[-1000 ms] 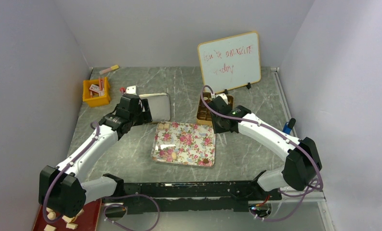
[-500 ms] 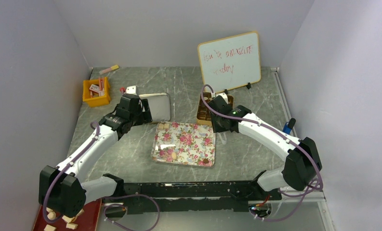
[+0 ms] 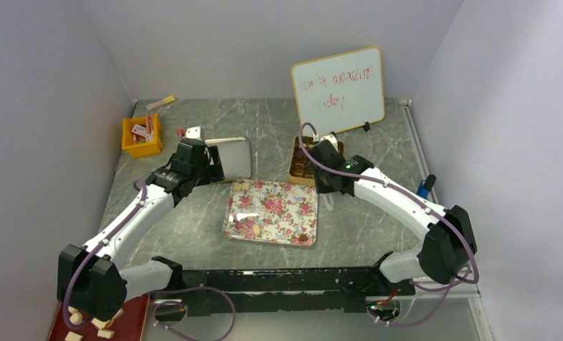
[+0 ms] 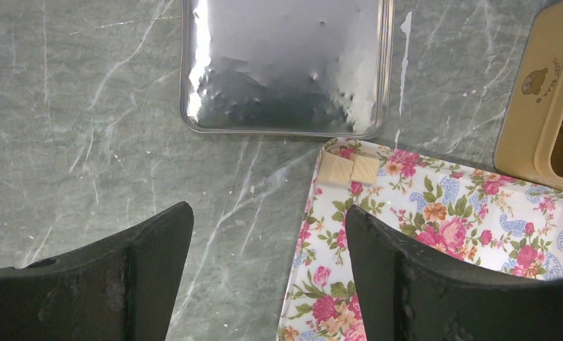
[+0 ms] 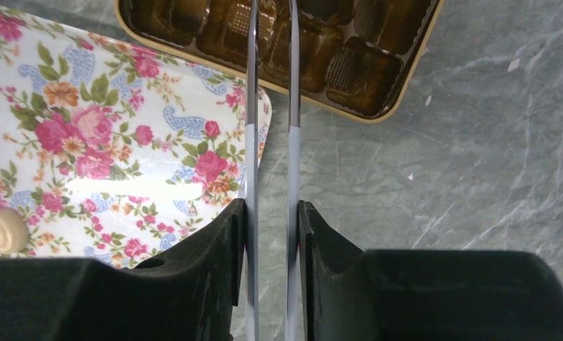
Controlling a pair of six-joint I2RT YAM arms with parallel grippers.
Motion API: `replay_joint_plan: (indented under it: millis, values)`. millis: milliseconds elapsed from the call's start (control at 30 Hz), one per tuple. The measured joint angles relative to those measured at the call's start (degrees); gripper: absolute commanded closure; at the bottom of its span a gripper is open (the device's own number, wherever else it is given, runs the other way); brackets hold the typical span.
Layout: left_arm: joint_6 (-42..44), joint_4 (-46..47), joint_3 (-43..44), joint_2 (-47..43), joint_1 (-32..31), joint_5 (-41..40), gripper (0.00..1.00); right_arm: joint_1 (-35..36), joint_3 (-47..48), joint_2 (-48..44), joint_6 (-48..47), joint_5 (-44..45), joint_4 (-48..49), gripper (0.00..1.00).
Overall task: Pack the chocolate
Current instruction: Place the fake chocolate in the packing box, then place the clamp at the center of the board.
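two cream chocolate squares (image 4: pixel 349 169): side by side in the far left corner of the floral tray (image 4: pixel 434 234)
round chocolate (image 5: pixel 6 229): loose on the tray, likely awaiting packing
right gripper (image 5: pixel 271 213): clenched on tongs (image 5: pixel 293 142), tips over the gold box (image 4: pixel 541 114) behind the tray
box cells: contents unclear
left gripper (image 4: pixel 264 234): released, empty, left of the tray beside the silver lid (image 4: pixel 285 64)

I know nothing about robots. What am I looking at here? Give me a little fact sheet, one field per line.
Left side: left gripper open, hovering over the table beside the floral tray
Right side: right gripper shut on metal tweezers that reach over the gold box
Box: brown compartments, contents hard to tell
Chocolate on tray: two cream squares at one corner, a round swirled piece elsewhere
Also there: silver lid, whiteboard, yellow bin
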Motion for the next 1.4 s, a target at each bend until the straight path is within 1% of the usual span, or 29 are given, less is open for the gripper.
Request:
replay_joint_plan:
  millis: [267, 467, 600, 767, 867, 967, 1200, 1400]
  values:
    - [0.00, 0.00, 0.00, 0.00, 0.02, 0.37, 0.17, 0.00, 0.00, -3.41, -0.04, 0.09, 1.11, 0.72]
    - [0.00, 0.00, 0.00, 0.00, 0.02, 0.39, 0.17, 0.00, 0.00, -4.09, 0.00, 0.52, 1.05, 0.73]
    - [0.00, -0.02, 0.00, 0.00, 0.02, 0.39, 0.17, -0.02, 0.00, -4.50, 0.26, 2.29, 0.92, 0.77]
    - [-0.02, 0.00, 0.00, 0.00, 0.02, 0.46, 0.17, -0.87, 0.00, -6.03, 1.86, 7.06, -0.39, 0.81]
    - [-0.04, 0.00, 0.00, 0.00, 0.02, 0.66, 0.17, -3.72, -0.46, -6.62, 3.32, 9.40, -1.05, 0.84]
    - [-0.04, 0.00, -0.02, -0.04, 0.02, 0.87, 0.17, -7.72, -2.58, -7.06, 4.15, 10.60, -0.83, 0.85]
    - [-0.07, 0.13, -0.59, -0.66, 0.02, 1.46, 0.17, -19.23, -9.25, -6.32, 4.98, 11.17, 0.52, 0.85]
    - [-0.09, 0.17, -1.11, -1.01, 0.02, 1.97, 0.17, -23.28, -10.62, -1.95, 5.22, 10.78, 5.33, 0.84]
